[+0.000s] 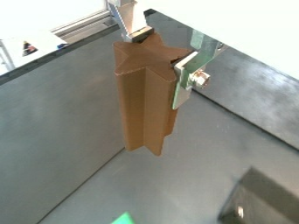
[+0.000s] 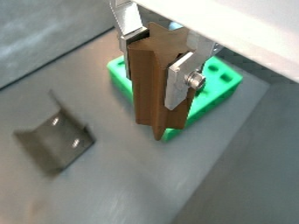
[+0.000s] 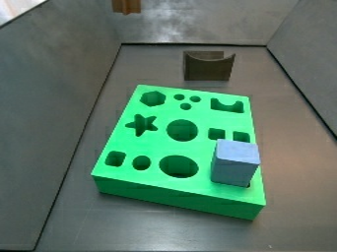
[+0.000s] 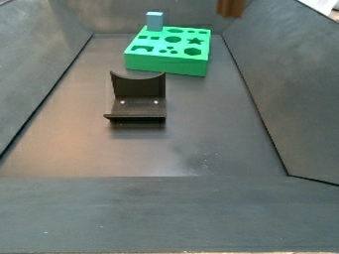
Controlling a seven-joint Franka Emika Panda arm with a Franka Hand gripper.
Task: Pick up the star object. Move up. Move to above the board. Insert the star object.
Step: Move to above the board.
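My gripper is shut on the star object, a tall brown ridged prism that hangs upright from the fingers in both wrist views. It is held high in the air. In both side views only its lower end shows at the upper edge; the gripper itself is out of frame there. The bright green board lies on the floor with its star-shaped hole open. In a wrist view the board lies below and behind the held piece.
A blue-grey cube stands on the board's near right corner. The dark fixture stands on the floor beyond the board and also shows in the other views. Sloped dark walls enclose the floor.
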